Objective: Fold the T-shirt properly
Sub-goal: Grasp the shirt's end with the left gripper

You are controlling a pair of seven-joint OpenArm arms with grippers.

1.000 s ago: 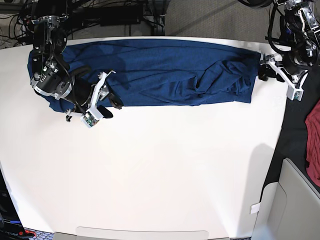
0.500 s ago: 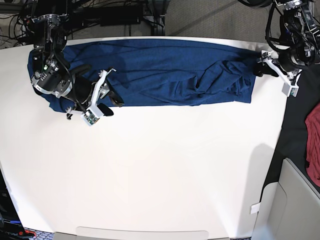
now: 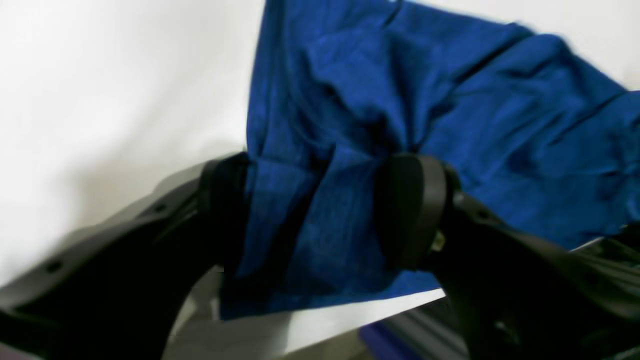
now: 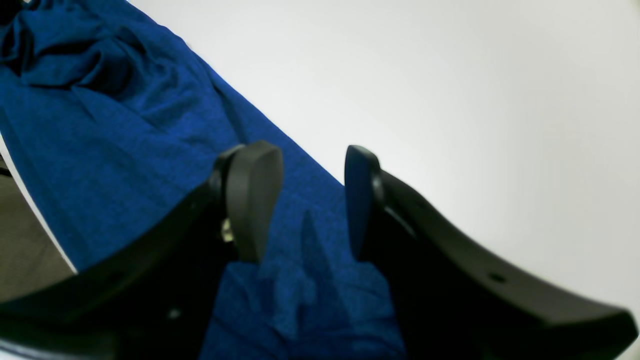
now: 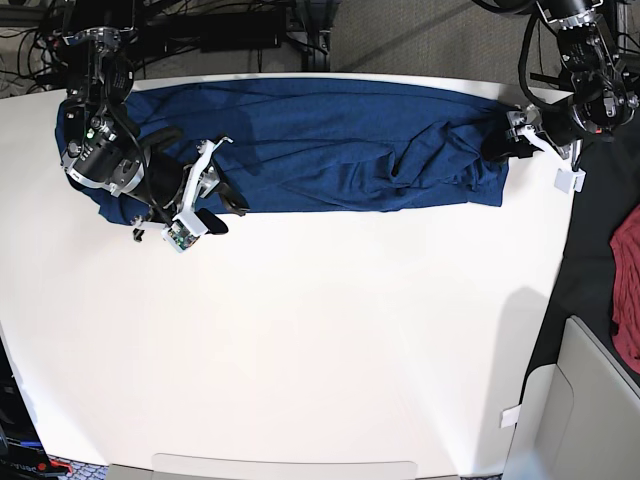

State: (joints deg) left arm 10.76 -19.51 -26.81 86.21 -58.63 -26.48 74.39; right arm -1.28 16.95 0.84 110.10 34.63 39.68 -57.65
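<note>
Soft, thin blue knit T-shirt (image 5: 300, 145), folded into a long band along the far edge of the white table (image 5: 330, 330); rumpled into deep creases toward the end nearest the left arm; likely light, limp and prone to sag, slide and lose its fold if lifted from 1 point only; best taken at the 2 short ends, with a full bunch of layers in each pinch.

Left gripper (image 3: 325, 210) at one short end of the band, near the table's corner; 2 black jaws spread wide, a gathered fold of blue fabric visible through the gap between them; view blurred, so any contact with the cloth, and its firmness, hard to judge.

Right gripper (image 4: 310, 200) at the opposite end, over the near edge of the band; jaws parted about halfway, hovering well above flat blue fabric; a small raised pleat directly below the gap; no cloth visibly pinched.

Red cloth (image 5: 628, 280) off the table's side, well apart from the shirt and both grippers.
</note>
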